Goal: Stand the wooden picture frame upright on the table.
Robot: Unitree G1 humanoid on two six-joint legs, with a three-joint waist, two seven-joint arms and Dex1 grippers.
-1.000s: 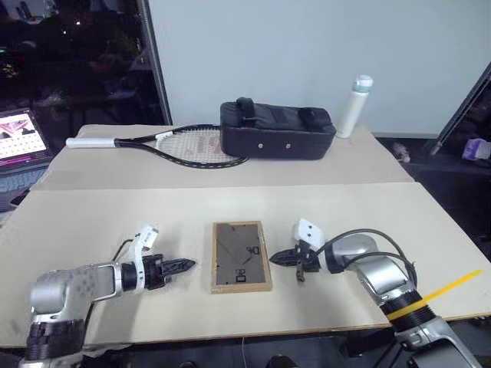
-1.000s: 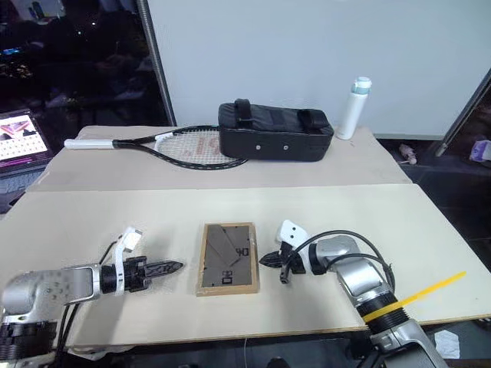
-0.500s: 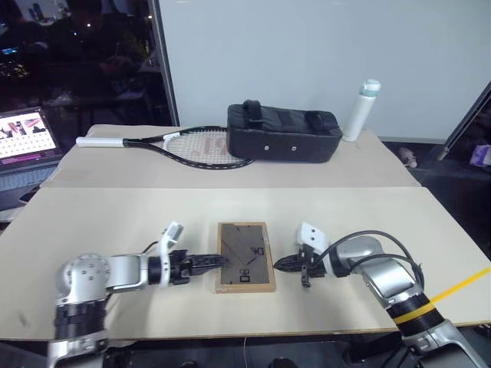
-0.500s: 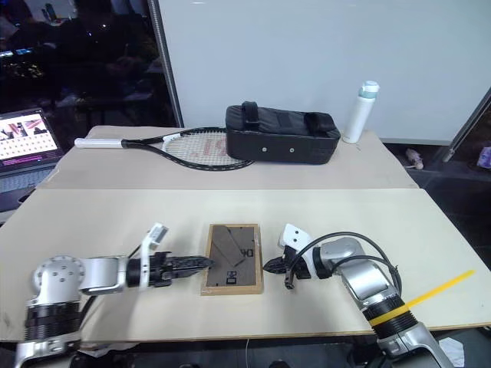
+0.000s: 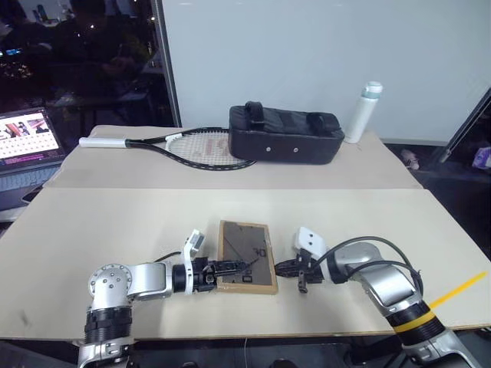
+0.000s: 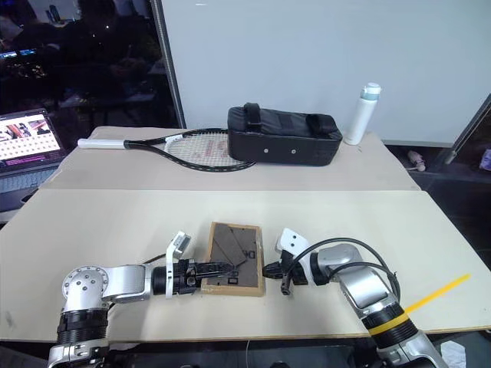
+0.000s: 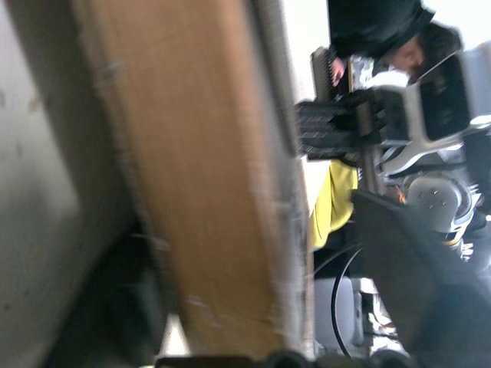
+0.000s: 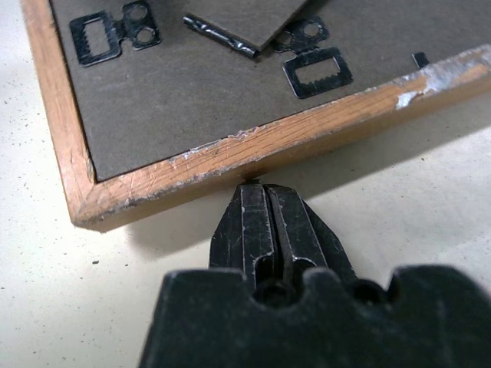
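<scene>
Both eye views look down from the head over the whole surface, side by side, sharing nearly the same scene. The right wrist view sits low and very close, facing the picture frame's wooden edge. The left wrist view is closer still, pressed against the frame from the opposite side.

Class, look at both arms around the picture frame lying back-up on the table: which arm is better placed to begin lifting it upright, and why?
Probably the left. Its gripper already reaches across the wooden picture frame, at its edge. The right gripper, jaws shut, only butts against the opposite edge, so it seems better suited to bracing the frame on the table.
</scene>
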